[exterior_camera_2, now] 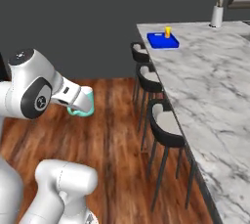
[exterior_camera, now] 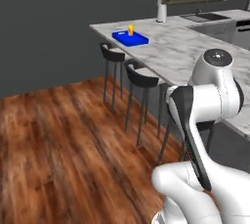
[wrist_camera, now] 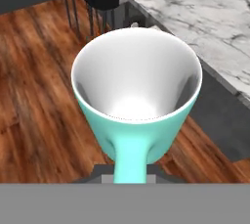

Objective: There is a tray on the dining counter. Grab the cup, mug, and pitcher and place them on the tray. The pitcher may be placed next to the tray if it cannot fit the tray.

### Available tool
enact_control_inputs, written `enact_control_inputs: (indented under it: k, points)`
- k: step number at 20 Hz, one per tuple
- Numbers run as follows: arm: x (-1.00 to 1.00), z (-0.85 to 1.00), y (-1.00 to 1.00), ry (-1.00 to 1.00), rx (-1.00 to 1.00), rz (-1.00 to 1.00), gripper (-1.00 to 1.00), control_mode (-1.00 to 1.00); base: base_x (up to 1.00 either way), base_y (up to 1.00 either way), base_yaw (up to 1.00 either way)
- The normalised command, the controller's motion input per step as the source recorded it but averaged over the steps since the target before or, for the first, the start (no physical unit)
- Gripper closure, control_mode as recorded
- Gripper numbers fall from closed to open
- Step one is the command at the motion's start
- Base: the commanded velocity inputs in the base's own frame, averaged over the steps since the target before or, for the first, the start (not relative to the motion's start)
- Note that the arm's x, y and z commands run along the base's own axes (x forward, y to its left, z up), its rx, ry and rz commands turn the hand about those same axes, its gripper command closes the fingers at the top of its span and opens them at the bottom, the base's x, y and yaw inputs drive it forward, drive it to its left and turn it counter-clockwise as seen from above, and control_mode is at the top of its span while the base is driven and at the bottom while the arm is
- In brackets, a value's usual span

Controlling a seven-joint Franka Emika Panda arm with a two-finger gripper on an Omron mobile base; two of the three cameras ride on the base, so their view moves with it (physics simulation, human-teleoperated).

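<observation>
wood floor lies under my gripper, which holds the teal mug by its handle, short of the dining counter. far along that counter, the yellow cup stands on the blue tray.

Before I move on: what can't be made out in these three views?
- Tool fingertips: hand view, hidden behind the mug and its handle, so the grip itself is unseen.
- Mug in the right base view: mostly covered by the white wrist.
- Cup on the tray: too small to read its side mark.
- Tall white object at the counter's far end: too small to identify.
</observation>
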Motion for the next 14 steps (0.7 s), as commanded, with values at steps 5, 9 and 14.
enact_control_inputs:
  k: [5,9,14]
  points:
    - [0.0,0.0,0.0,0.0,0.0,0.0,1.0,1.0,0.86,1.0,-0.14]
    - [0.0,0.0,0.0,0.0,0.0,0.0,1.0,1.0,0.79,1.0,-0.21]
    - [0.0,0.0,0.0,0.0,0.0,0.0,1.0,1.0,0.86,1.0,-0.26]
